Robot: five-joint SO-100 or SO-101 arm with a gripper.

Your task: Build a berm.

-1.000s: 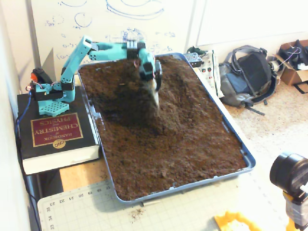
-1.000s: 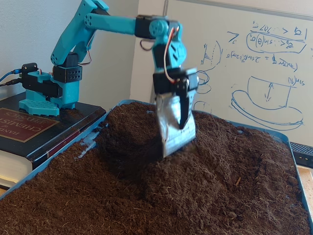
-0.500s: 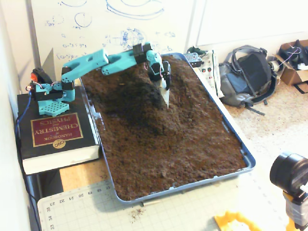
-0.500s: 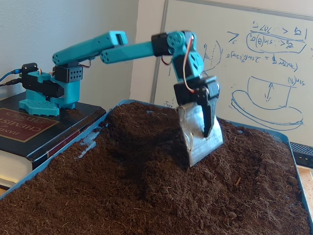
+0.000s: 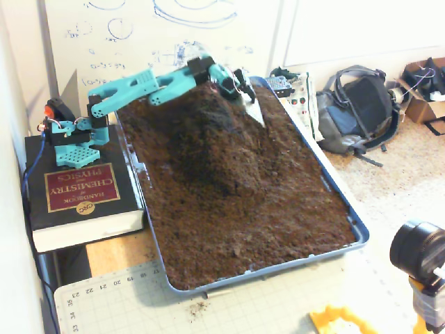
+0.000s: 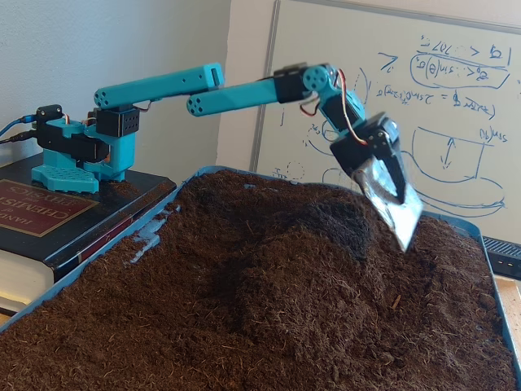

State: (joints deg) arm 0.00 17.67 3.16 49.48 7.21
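Presently, item by item:

Step in hand: we judge this to be shaping work; the berm [image 5: 212, 136] is already raised, and the tool stands at its far end.

Berm, place: upper middle of one fixed view, running from the tray's far end toward its centre; in the other fixed view [image 6: 326, 244] it fills the middle, rounded on top, darker than the flatter soil around it.

Tray [image 5: 348, 209]: blue rim, filled with loose brown soil.

Claw [image 5: 252, 106]: we see no two fingers apart; a flat metal blade [image 6: 395, 204] hangs from the wrist, so we cannot tell whether it is open or closed.

Claw, contact: the blade's lower tip meets or just clears the soil on the berm's right flank in the lower-angled fixed view [image 6: 404, 236]; we cannot tell which.

Next move, our judgement: draw soil from the flat right side up onto the flank, blade kept low and shallow.

Arm base [image 5: 73, 136]: stands on a book [image 5: 80, 195], left of frame.
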